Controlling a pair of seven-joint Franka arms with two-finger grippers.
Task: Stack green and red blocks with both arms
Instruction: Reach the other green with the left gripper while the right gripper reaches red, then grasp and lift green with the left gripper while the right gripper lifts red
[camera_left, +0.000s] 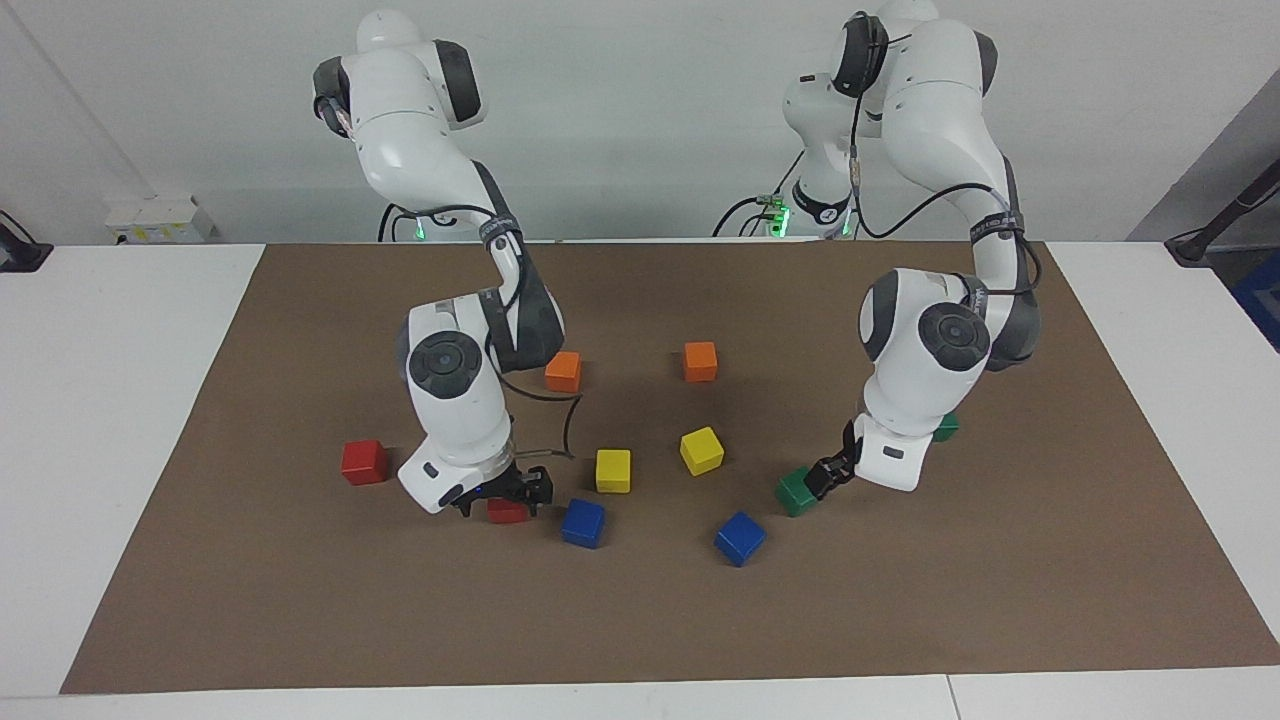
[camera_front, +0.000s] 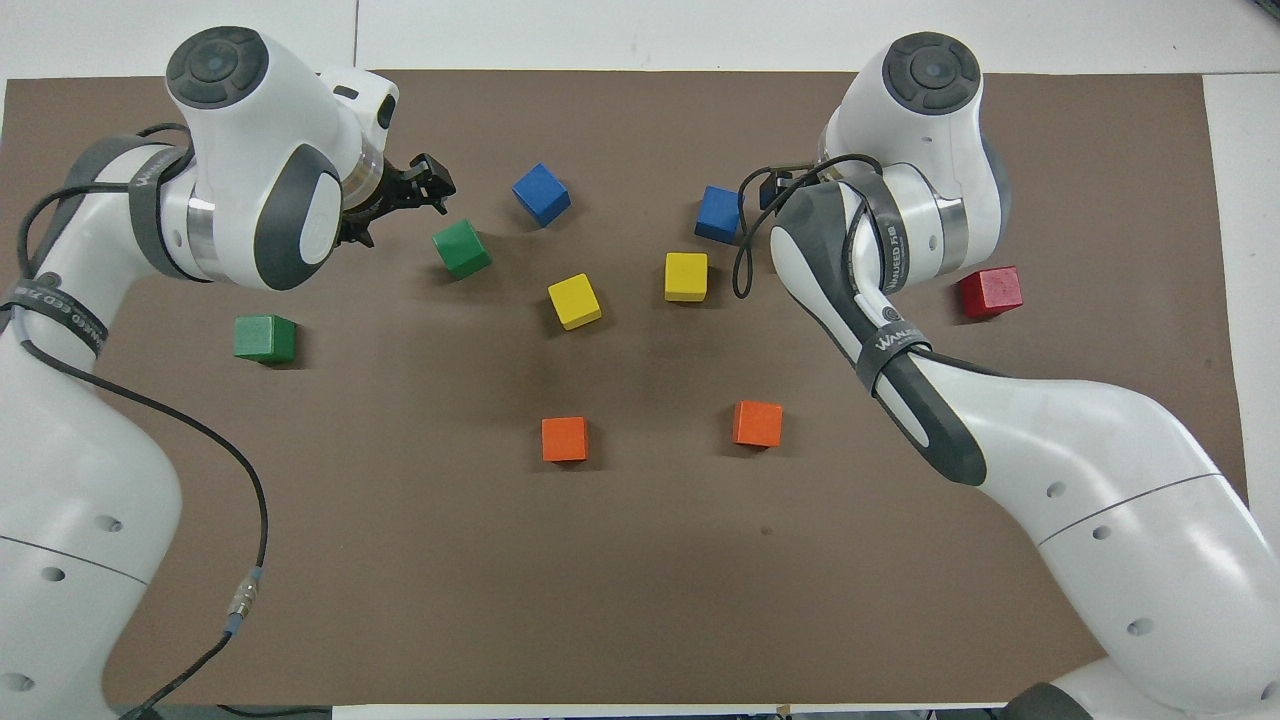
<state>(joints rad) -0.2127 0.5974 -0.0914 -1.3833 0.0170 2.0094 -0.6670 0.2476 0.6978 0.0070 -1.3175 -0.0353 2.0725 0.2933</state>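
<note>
A white desk (camera_left: 120, 420) is carrying a brown mat (camera_left: 640, 620) filling mid-frame; red, green, blue, yellow and orange blocks are lying scattered on it.

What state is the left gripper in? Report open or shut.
Open. The left gripper shows its black fingertips spread apart, beside the green block, with nothing between them.

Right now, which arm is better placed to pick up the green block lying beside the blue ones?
The left arm. Its left gripper hangs open right at that green block, while the right gripper is busy over a red block toward the right arm's end of the table.
</note>
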